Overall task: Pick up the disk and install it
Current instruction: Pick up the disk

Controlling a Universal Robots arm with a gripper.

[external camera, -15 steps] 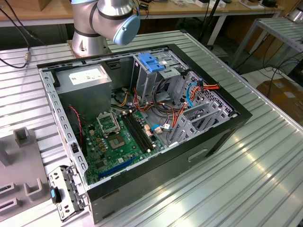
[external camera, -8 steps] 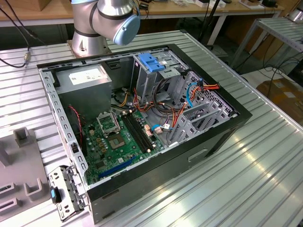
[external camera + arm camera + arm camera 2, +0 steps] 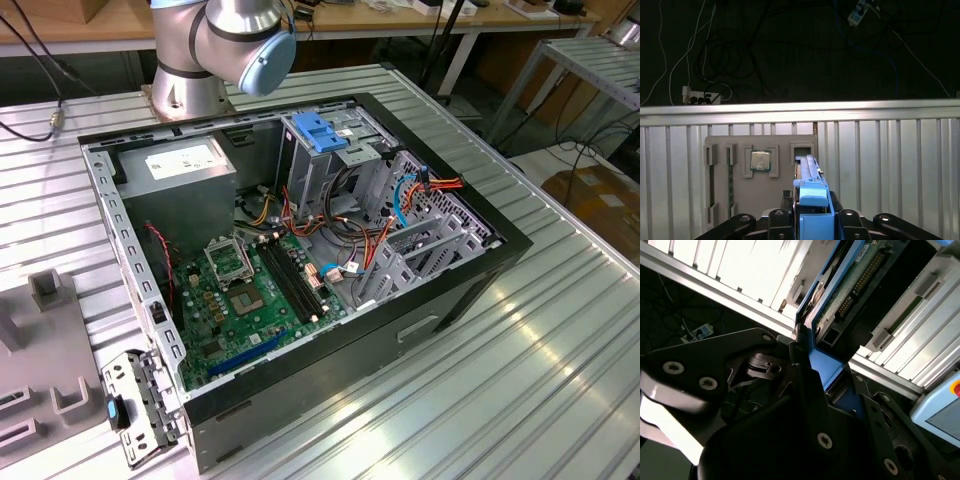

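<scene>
In the first wrist view the end effector [image 3: 812, 212] was clamped on the blue rail frame of the disk [image 3: 809, 172], which stood on edge between its jaws and reached out ahead of them, over the grey fixture plate [image 3: 740, 200] on the ribbed bench [image 3: 890, 170].

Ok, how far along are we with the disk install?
Done: the gripper is shut on the disk, its blue rail clamped in both wrist views. In hand: the disk hangs on edge above the grey holder, lifted clear. Left: installing; it is not yet in the computer case.
</scene>
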